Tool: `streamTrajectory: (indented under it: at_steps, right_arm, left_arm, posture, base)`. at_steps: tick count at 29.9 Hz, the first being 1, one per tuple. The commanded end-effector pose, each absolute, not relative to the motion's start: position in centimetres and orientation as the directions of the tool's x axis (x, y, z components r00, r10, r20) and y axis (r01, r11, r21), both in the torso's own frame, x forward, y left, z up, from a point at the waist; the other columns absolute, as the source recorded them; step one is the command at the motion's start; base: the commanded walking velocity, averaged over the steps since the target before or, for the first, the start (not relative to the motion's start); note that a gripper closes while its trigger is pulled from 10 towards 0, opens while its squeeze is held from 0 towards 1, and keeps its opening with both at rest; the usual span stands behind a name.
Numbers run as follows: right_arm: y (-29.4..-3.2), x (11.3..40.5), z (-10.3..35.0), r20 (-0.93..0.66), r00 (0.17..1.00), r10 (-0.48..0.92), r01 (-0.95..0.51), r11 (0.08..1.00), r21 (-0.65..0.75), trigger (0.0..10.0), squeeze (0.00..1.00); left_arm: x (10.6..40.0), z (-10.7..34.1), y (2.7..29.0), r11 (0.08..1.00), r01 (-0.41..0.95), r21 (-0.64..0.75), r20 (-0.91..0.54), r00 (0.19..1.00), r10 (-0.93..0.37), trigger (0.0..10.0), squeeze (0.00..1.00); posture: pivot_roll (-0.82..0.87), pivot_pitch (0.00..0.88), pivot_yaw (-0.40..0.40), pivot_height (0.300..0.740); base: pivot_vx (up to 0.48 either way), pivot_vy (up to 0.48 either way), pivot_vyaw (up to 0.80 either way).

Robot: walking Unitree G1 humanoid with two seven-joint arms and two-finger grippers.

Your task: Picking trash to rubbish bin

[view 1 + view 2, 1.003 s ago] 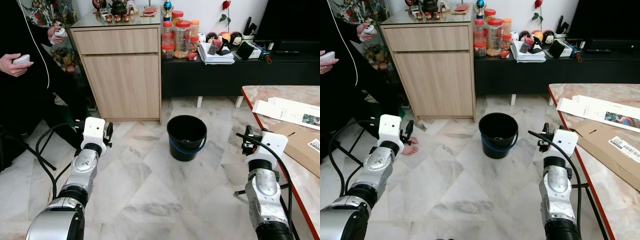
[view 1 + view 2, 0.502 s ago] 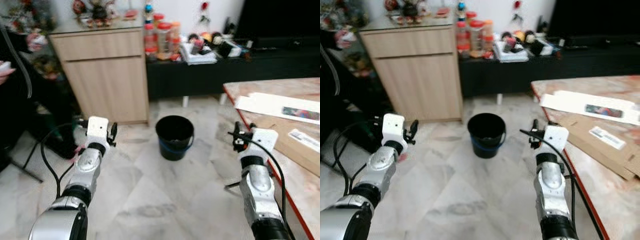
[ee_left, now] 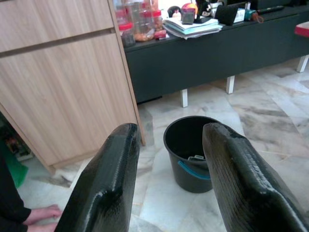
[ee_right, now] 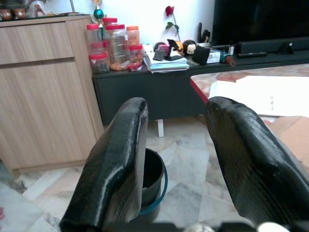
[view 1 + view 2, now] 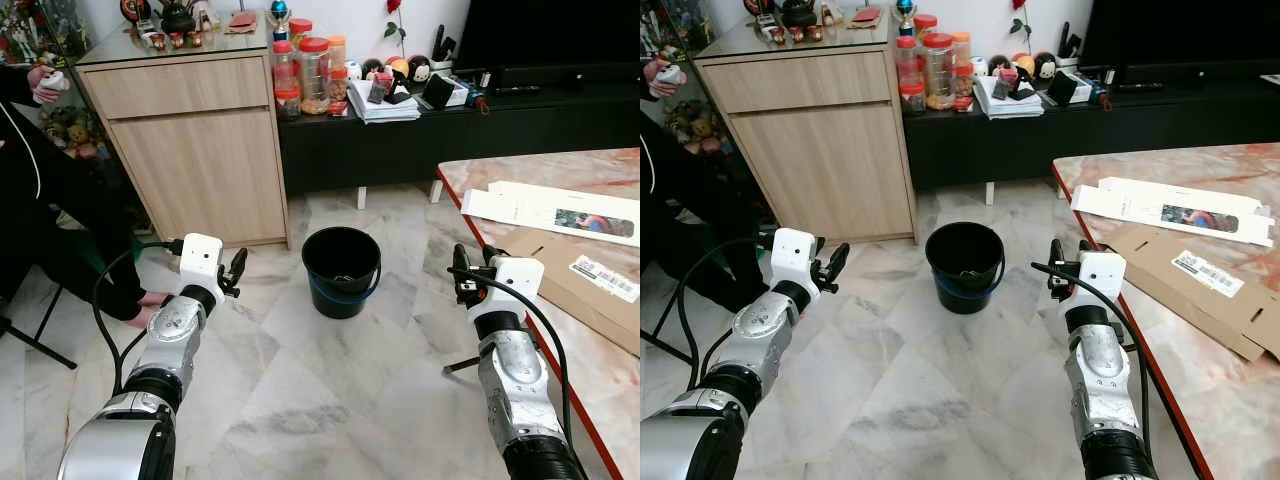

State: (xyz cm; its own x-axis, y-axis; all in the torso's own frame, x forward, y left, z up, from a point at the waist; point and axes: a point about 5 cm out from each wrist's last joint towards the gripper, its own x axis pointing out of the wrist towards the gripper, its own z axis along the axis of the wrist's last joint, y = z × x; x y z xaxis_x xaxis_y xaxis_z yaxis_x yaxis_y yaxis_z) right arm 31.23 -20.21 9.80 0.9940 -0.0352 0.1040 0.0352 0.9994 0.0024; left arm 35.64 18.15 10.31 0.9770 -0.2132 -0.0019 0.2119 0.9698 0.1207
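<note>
My view has swung right since a second ago, so more of the marble table (image 5: 470, 182) with its flattened cardboard (image 5: 1200, 290) now shows; the black bucket (image 5: 341, 270) itself sits unmoved on the floor ahead. My left gripper (image 5: 236, 271) and right gripper (image 5: 460, 280) hang wide apart and empty, so I judge I am turning toward trash to collect.
</note>
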Motion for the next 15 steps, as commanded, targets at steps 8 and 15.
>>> streamTrajectory:
  at_steps: [8,15]
  right_arm:
    - [-19.8,30.5,8.5,0.113,0.993,-0.031,0.021,0.996,0.089,10.0,0.00]
    - [-20.1,30.2,7.8,0.082,0.995,-0.049,0.041,0.995,0.089,10.0,0.00]
  left_arm:
    - [34.8,8.2,17.7,0.981,0.188,-0.052,-0.060,0.980,-0.191,10.0,0.00]
    - [34.7,7.6,17.8,0.961,0.185,-0.203,-0.097,0.973,-0.208,10.0,0.00]
  posture:
    - [0.13,0.009,0.030,0.740]
    - [0.14,0.012,0.029,0.740]
  base:
    - [0.000,0.000,0.00]
    - [0.000,0.000,0.00]
